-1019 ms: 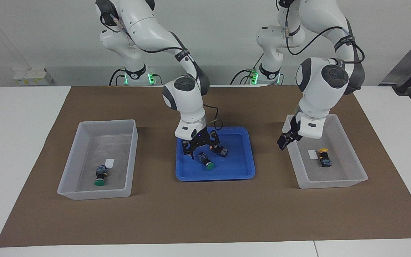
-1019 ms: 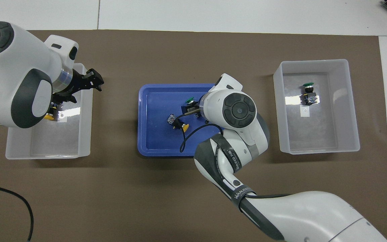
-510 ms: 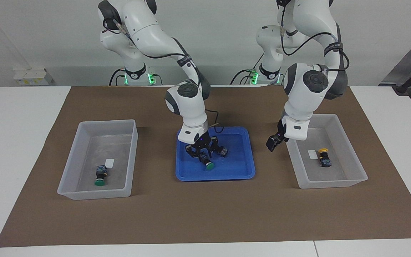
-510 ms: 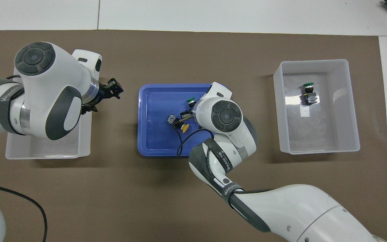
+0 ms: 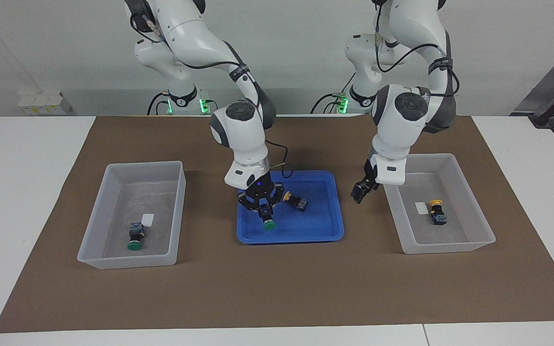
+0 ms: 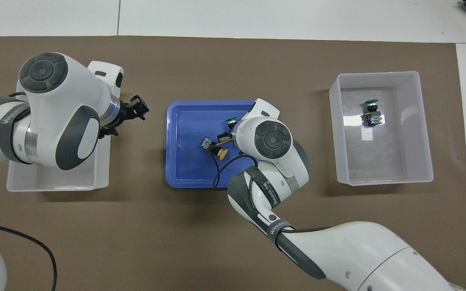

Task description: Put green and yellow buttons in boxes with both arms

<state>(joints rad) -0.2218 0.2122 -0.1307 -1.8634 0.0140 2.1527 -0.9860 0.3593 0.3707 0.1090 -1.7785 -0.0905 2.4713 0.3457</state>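
- My right gripper (image 5: 263, 207) is down in the blue tray (image 5: 327, 230), jaws clamped on a green-capped button (image 5: 268, 222); cap points sideways, toward the facing camera.
- From the overhead view the right wrist covers most of the grip; only the green cap (image 6: 230, 119) peeks out at the wrist's edge.
- Loose yellow-capped button (image 5: 296, 201) lies on its side on the tray floor, just beside the right jaws on the left arm's side, apart from the held one.
- My left gripper (image 5: 359, 191) hangs over bare brown mat (image 5: 277, 288), between the tray and the clear bin (image 5: 469, 240) at the left arm's end. Nothing between the jaws; they are spread open.
- That bin holds a second yellow-capped button (image 5: 436, 211) next to a white label (image 5: 420, 207), well apart from the left jaws.
- The other clear bin (image 5: 94, 250), at the right arm's end of the worktop, holds a second green-capped button (image 5: 135, 236) beside its own white label (image 5: 147, 220), well away from the right jaws.
- Count: one of each colour binned, one green in grip, one yellow loose in the tray.
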